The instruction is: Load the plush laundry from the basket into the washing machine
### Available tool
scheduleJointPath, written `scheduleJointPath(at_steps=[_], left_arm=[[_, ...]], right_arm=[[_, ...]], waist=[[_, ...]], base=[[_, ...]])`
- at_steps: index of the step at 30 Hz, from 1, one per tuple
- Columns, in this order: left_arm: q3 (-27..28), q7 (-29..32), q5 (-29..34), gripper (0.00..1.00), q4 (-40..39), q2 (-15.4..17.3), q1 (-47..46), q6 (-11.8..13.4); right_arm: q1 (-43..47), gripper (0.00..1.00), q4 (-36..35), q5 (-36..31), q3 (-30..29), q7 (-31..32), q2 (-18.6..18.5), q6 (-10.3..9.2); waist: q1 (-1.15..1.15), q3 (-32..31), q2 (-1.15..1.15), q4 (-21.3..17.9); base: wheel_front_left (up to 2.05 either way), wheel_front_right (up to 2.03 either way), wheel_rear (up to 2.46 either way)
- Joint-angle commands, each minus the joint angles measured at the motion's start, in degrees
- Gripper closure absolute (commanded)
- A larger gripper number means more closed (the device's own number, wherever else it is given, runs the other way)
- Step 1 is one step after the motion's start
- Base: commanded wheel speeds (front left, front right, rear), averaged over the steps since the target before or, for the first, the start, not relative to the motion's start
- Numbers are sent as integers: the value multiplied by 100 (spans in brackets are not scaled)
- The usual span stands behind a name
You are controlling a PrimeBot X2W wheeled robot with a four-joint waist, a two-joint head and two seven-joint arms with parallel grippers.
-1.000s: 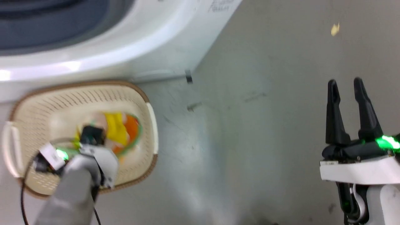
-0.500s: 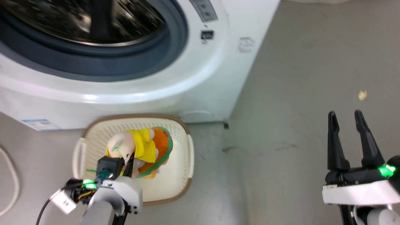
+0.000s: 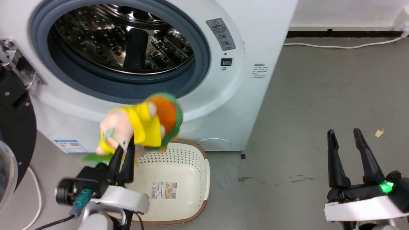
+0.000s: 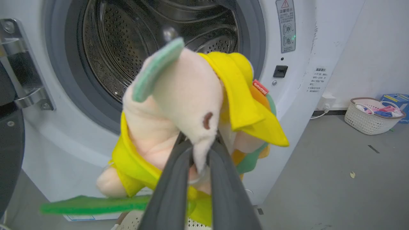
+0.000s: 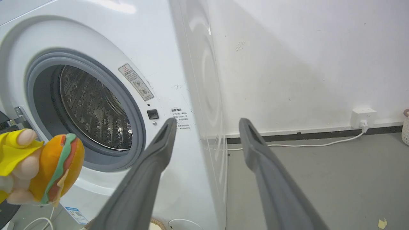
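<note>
My left gripper [image 3: 125, 147] is shut on the plush laundry [image 3: 142, 124], pinching its pale peach head from below. The toy, in its yellow jacket with an orange-and-green base, hangs above the basket [image 3: 198, 169] and in front of the washing machine [image 3: 223, 105]. The left wrist view has the plush laundry [image 4: 188, 105] close up before the steel drum [image 4: 111, 54], with its green hang tag [image 4: 92, 204] drooping left. The basket holds nothing but a label sticker [image 3: 164, 190]. Off to the right, my right gripper [image 3: 346, 135] stands open over bare floor; its wrist view catches the plush laundry [image 5: 51, 169] at lower left.
The washer's black-rimmed door [image 3: 12, 127] is swung open at the far left. A white cable [image 3: 338, 46] runs along the wall behind. A second basket with clothes [image 4: 374, 113] stands far right. Grey floor [image 3: 319, 95] stretches right of the machine.
The left gripper has lifted the plush laundry out of the basket to just below the drum opening. The head camera has tilted up, bringing the drum into view. The right gripper stayed open.
</note>
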Motion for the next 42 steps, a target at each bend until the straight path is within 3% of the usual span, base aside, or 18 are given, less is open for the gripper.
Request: scheduleJointPath(at_steps=[1, 9, 15, 21, 29, 35, 42], left_arm=[[45, -33, 114, 100, -336, -17, -8, -83], [451, -33, 159, 100, -965, 224, -740, -213], [757, 31, 57, 100, -318, 719, -1837, -246], [867, 536, 87, 100, 477, 1526, -3225, -277], [453, 1601, 238, 100, 1445, 2445, -5153, -308], [-48, 2276, 374, 100, 2395, 2780, -6347, -315], [-491, 2723, 462, 100, 3384, 2955, -6973, -316]], right_arm=[[112, 0, -8, 12, 17, -25, -7, -4], [-20, 0, -73, 2, 60, -25, -7, -4], [-340, 0, -121, 213, 116, -25, -7, -4], [-754, 0, -153, 483, 333, -25, -7, -4], [-1130, 0, -128, 875, 353, -25, -7, -4], [-1301, 0, -99, 1081, 492, -25, -7, -4], [-1354, 0, -97, 1213, 586, -25, -7, -4]], waist=[[0, 43, 0, -45], [0, 583, 0, -399], [0, 1298, 0, -783], [0, 2110, 0, -1285], [0, 2938, 0, -1781], [0, 3279, 0, -2009], [0, 3444, 0, -2112]], base=[[0, 0, 0], [0, 0, 0], [0, 0, 0], [0, 0, 0], [0, 0, 0], [0, 0, 0], [0, 0, 0]])
